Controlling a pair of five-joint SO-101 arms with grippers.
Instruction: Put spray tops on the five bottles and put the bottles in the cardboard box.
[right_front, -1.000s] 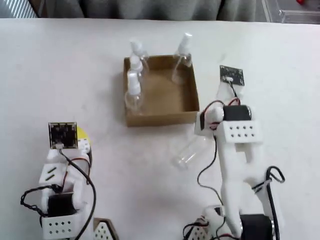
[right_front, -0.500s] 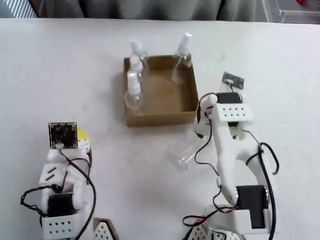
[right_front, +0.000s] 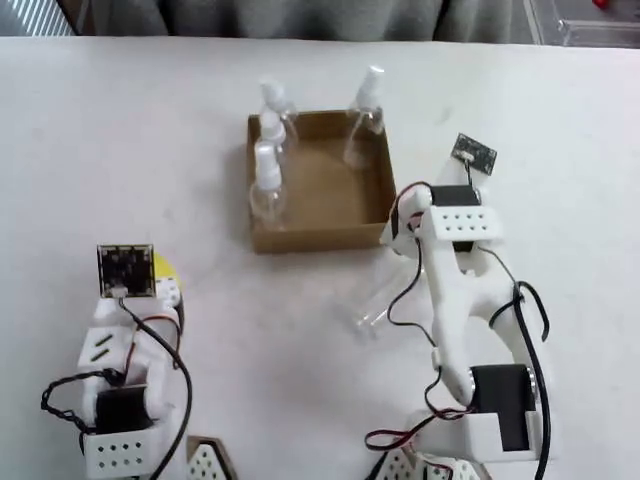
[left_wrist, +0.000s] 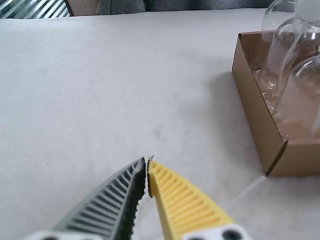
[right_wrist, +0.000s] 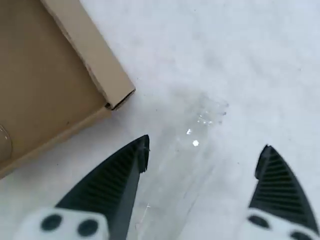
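Observation:
A clear bottle (right_wrist: 192, 160) with a bare neck lies on its side on the table, just in front of the cardboard box (right_wrist: 85, 47). My right gripper (right_wrist: 204, 155) is open and straddles it, one finger on each side, not closed on it. In the high view the same bottle (right_front: 372, 300) shows beside the right arm (right_front: 447, 225), by the front right corner of the box (right_front: 320, 238). Several bottles with white spray tops (right_front: 267, 165) stand in the box. My left gripper (left_wrist: 147, 165) is shut on nothing, low over the table left of the box (left_wrist: 260, 120).
The left arm (right_front: 125, 300) rests at the front left of the white table, far from the box. Cables hang around both arms. Open table lies left of and behind the box.
The right arm has leaned forward and down toward the box's front right corner, bringing its gripper over the lying bottle. The left arm and the bottles have not moved.

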